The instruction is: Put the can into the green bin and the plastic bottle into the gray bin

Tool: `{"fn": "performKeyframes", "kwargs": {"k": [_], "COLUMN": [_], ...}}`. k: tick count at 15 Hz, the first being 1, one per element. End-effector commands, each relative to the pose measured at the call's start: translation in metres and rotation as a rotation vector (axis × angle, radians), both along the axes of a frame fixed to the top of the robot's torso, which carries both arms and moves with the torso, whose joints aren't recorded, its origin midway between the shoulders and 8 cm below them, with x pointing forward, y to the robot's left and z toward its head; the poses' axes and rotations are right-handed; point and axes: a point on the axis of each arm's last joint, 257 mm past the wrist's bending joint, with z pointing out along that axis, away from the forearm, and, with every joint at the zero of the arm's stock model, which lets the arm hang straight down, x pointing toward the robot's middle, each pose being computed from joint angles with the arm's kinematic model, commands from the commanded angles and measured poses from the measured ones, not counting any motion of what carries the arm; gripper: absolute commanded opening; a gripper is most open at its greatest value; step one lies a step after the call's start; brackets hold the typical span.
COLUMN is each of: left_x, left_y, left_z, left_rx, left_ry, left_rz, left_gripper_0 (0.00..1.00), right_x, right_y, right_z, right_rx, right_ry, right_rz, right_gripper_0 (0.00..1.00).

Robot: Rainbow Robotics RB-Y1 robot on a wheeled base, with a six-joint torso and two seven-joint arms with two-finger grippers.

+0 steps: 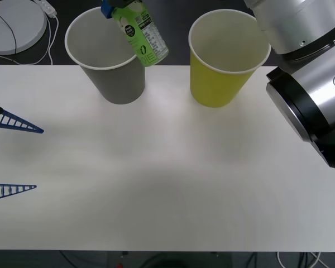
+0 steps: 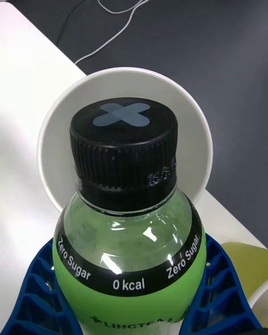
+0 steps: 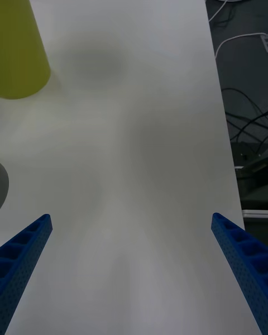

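Right gripper (image 2: 131, 307) is clasping the small bright-green plastic bottle (image 1: 140, 32), black cap up, tilted over the tapered gray bin (image 1: 113, 78) | yellow-green bin (image 1: 220, 78) is standing beside it on the white desk (image 1: 167, 178) | left gripper (image 1: 14, 153) is idling wide open at the desk's left edge.

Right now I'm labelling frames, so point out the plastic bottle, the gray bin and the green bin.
plastic bottle (image 1: 142, 33): front view, on its label.
gray bin (image 1: 123, 84): front view, on its outer wall.
green bin (image 1: 215, 86): front view, on its outer wall.
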Motion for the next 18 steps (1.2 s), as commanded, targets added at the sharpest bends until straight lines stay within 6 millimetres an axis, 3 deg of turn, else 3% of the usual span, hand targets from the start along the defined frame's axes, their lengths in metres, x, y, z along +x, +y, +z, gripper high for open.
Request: {"fn": "performKeyframes", "kwargs": {"k": [1, 5, 12, 18], "left_x": [0.000, 0.000, 0.000, 0.000], "left_y": [0.000, 0.000, 0.000, 0.000], "left_z": [0.000, 0.000, 0.000, 0.000], "left_rx": [0.000, 0.000, 0.000, 0.000], "left_ry": [0.000, 0.000, 0.000, 0.000], "left_rz": [0.000, 0.000, 0.000, 0.000], "left_gripper_0": [1.00, 1.00, 1.00, 1.00], "right_x": [0.004, 0.006, 0.022, 0.033], "right_y": [0.000, 0.005, 0.045, 0.057], "right_z": [-0.002, -0.006, 0.009, 0.019], "right_rx": [-0.011, -0.021, 0.078, 0.122], "right_ry": [0.027, 0.063, 0.000, -0.033], "right_rz": [-0.022, -0.047, -0.024, -0.030], "right_gripper_0": [0.00, 0.00, 0.00, 0.00]}}
